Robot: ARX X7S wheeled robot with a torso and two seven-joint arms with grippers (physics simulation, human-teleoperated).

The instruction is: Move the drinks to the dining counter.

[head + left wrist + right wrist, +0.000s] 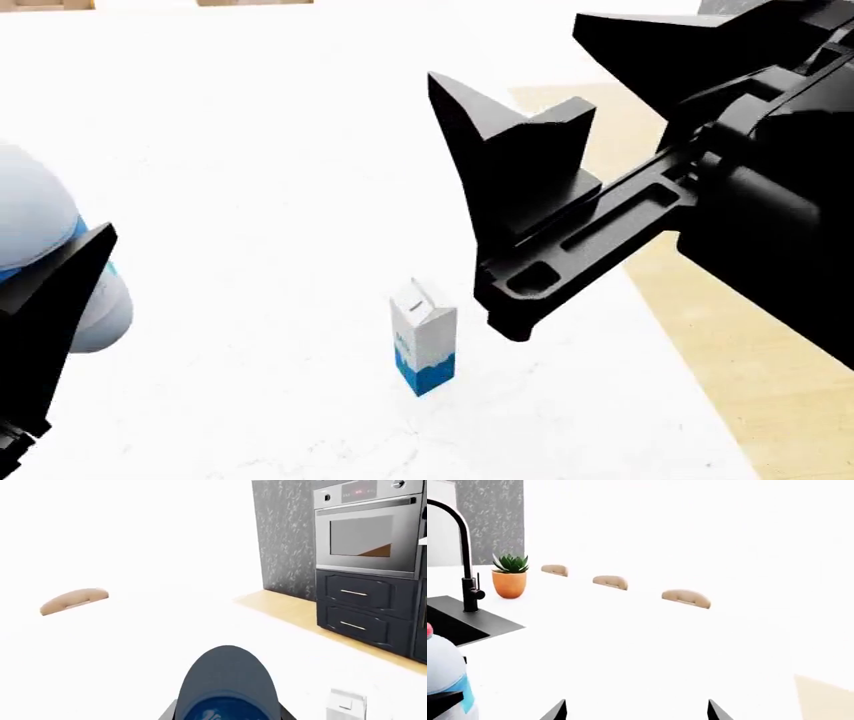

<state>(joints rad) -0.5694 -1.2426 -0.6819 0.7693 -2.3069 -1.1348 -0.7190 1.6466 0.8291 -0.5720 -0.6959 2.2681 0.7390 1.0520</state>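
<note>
You are looking down at a big white counter top [267,120] that is filling almost all of the head view. It is so bright that its edges are hard to see. A strip of tan wood floor [747,340] is showing past its right side.

In the left wrist view a silver wall oven [367,530] is standing over dark drawers [363,610]. Red marks are glowing on the oven's display, but they are too small to read.

In the right wrist view a black faucet [464,555] is rising by a black sink [460,620], which is cut off at the edge. A green plant in an orange pot [510,577] is sitting near it. Three tan chair backs [610,582] are peeking over the far side.

Your right gripper [514,175] is hanging above the counter with its fingers spread apart and nothing between them.

Your left gripper [47,330] is mostly cut off. It is clamping the water bottle [40,260], which is showing only as a pale shape with a blue label. The label's words are too blurry to read.

The small milk carton [424,338] is standing upright on the counter, between the two grippers. You cannot read its print.
</note>
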